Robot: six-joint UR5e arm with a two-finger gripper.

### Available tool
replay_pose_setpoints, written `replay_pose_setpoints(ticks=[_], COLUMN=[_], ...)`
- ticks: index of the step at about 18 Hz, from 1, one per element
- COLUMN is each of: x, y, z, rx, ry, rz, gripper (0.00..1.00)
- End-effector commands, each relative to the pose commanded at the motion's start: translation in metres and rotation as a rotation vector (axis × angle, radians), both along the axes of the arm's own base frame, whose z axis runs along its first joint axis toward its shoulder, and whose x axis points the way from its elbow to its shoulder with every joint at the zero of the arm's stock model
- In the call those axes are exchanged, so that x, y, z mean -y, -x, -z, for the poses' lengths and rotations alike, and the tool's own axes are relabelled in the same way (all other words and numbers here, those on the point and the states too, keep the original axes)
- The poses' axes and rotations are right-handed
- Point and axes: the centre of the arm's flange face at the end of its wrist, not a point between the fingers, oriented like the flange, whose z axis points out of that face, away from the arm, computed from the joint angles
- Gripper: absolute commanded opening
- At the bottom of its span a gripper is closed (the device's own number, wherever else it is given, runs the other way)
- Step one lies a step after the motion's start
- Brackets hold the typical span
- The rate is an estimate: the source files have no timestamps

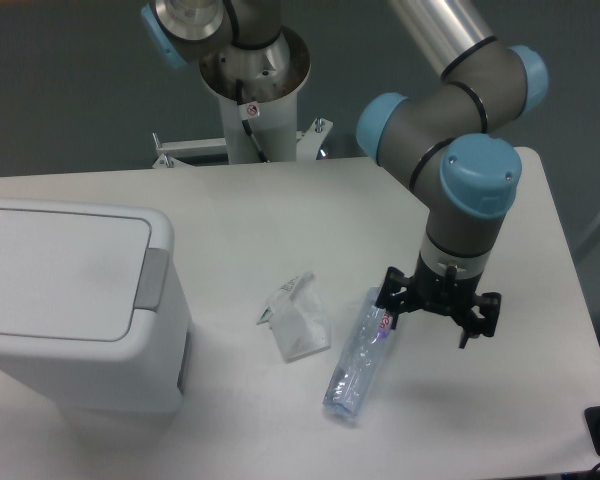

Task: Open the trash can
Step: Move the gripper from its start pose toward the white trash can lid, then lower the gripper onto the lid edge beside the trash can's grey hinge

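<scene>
The trash can (75, 300) is a large boxy white bin at the left of the table. Its flat white lid (60, 270) lies shut, with a grey push tab (154, 279) on its right edge. My gripper (429, 320) hangs over the right half of the table, far to the right of the bin, with its fingers spread open and nothing between them. Its left finger is high above the table, overlapping the far end of a plastic bottle only in the view.
A clear plastic bottle (364, 352) with a red label lies on the table right of centre. A crumpled white wrapper (298, 318) lies between it and the bin. The robot's base column (252, 95) stands behind the table's far edge.
</scene>
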Motion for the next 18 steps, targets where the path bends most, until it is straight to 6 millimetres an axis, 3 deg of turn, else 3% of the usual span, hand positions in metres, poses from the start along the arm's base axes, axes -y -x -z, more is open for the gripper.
replay_pose_setpoints(ticks=[5,6,8,15,18], x=[-0.028,-0.036,-0.035,-0.058,-0.059], y=[-0.048,-0.067,-0.076,-0.136,-0.156], z=[-0.034,-0.046,-0.054,-0.094,-0.107], rx=[0.069,0.093,0.122,0.224,0.221], ry=[-0.072,-0.09,-0.085,-0.154,-0.168], rz=[-0.071,-0.081,-0.093,-0.074,-0.055], gripper=[1.0,1.0,1.0,1.0,1.0])
